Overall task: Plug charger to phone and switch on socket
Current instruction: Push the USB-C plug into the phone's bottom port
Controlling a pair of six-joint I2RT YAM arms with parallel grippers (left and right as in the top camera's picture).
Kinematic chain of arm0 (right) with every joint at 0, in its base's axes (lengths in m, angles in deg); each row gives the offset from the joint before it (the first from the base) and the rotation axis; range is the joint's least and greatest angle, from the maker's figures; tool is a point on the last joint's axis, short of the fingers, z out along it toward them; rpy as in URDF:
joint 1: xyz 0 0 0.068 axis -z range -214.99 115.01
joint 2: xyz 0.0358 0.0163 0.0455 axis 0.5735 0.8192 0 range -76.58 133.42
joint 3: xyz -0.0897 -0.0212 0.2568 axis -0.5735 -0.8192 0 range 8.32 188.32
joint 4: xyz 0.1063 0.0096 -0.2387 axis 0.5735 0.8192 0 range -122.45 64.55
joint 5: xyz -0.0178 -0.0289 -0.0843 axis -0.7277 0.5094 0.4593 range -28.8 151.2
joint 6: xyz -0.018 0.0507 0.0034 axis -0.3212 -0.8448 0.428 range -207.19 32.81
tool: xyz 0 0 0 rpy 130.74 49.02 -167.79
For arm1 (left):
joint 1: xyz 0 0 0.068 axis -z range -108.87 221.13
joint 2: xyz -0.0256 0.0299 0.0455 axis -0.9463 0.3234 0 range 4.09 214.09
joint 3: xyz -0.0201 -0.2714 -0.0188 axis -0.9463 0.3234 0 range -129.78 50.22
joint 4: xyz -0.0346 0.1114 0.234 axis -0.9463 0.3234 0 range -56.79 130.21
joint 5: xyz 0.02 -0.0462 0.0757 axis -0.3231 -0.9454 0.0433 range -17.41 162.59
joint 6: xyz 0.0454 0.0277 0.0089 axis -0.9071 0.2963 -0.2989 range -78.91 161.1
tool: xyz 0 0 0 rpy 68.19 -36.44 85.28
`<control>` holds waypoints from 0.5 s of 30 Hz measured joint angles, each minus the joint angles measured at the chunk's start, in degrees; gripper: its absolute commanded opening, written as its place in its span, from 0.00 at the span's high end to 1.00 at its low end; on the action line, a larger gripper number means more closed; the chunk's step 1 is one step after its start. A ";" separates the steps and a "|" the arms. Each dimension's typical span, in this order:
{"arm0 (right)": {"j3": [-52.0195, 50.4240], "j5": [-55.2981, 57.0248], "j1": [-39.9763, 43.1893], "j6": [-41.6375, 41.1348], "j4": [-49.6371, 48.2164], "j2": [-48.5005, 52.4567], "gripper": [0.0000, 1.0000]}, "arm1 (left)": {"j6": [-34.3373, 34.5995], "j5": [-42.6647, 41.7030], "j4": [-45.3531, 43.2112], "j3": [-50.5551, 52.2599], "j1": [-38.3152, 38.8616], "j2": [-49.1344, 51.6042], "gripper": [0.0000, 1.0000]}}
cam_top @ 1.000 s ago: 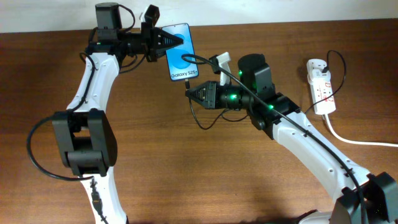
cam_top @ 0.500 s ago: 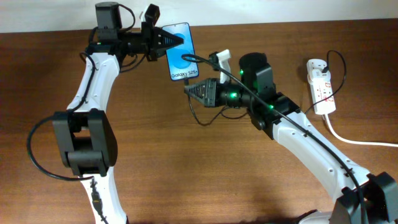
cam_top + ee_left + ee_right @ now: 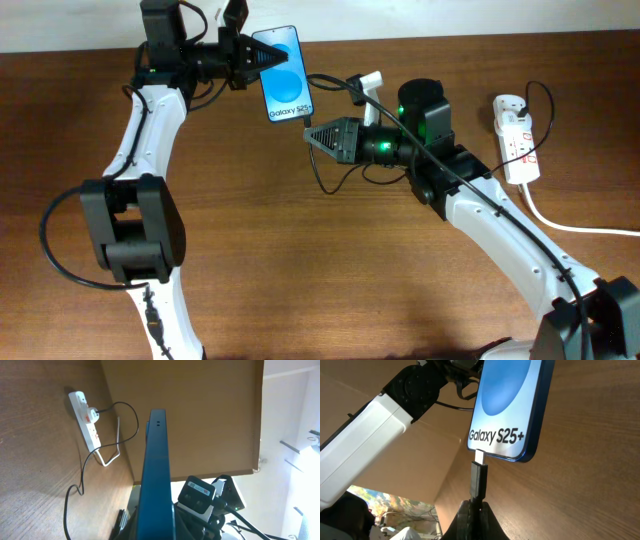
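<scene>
My left gripper (image 3: 252,56) is shut on the phone (image 3: 281,74), holding it above the table at the back. Its blue screen with dark "Galaxy S25+" text faces up. In the left wrist view the phone (image 3: 156,475) shows edge on. My right gripper (image 3: 312,136) is shut on the charger's black plug (image 3: 479,479). The plug's metal tip touches the phone's bottom edge (image 3: 506,455); I cannot tell if it is inside the port. The thin black cable (image 3: 322,188) loops on the table. The white socket (image 3: 517,138) with red switches lies at the far right in the overhead view, at the left in the left wrist view (image 3: 86,419).
A thick white cord (image 3: 570,226) runs from the socket off the right edge. A thin black wire (image 3: 540,100) arches over the socket. The brown wooden table (image 3: 300,280) spreads below both arms.
My left gripper has moved the phone left and toward the back. My right gripper has followed with the plug, up to the phone's bottom edge.
</scene>
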 measured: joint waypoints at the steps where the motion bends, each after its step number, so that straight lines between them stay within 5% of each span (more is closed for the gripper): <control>1: 0.00 -0.13 0.00 0.00 0.02 0.00 0.96 | 0.02 0.00 0.00 0.00 0.00 0.00 1.00; 15: 0.00 -1.88 -0.39 0.04 1.49 0.52 0.96 | 0.02 0.00 -0.09 0.00 0.02 0.00 1.00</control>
